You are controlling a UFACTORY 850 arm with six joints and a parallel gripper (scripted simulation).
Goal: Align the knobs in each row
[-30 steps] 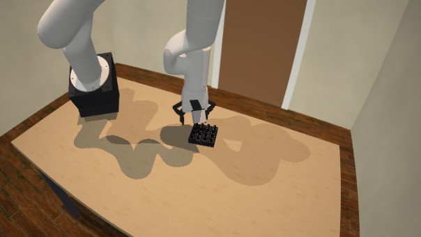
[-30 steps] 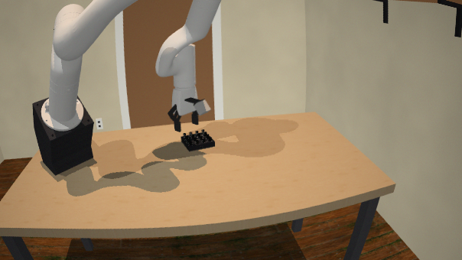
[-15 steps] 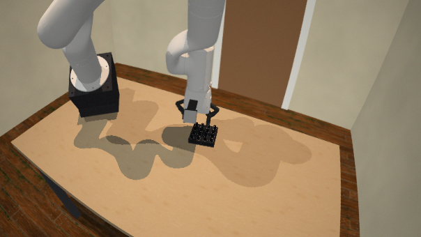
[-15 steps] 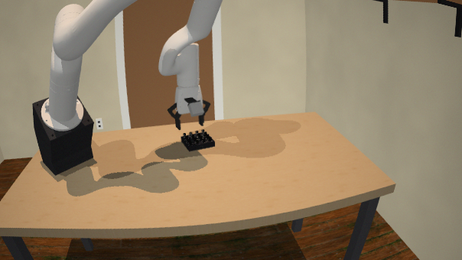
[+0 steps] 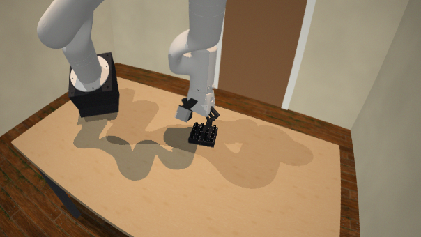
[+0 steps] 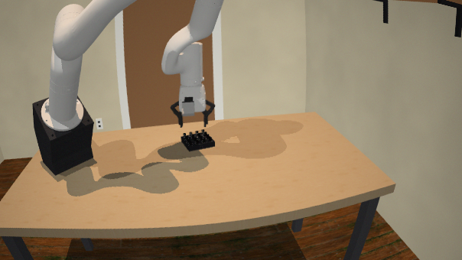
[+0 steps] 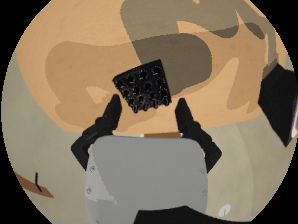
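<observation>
Knob box (image 5: 203, 142) (image 6: 201, 146) (image 7: 159, 66) on the table (image 5: 272, 209) (image 6: 245, 199) (image 7: 37, 55), below and just ahead of the gripper (image 5: 206, 120) (image 6: 193, 125) (image 7: 149, 102), apart from its fingertips, gripper pointing down, fingers spread fully wide, nothing between them, knob settings too small to read.

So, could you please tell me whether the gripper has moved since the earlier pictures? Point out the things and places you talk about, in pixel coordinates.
Yes: in the exterior view, the gripper (image 5: 208, 126) (image 6: 193, 125) (image 7: 149, 102) has shifted right against the door (image 5: 263, 45) (image 6: 147, 69).
</observation>
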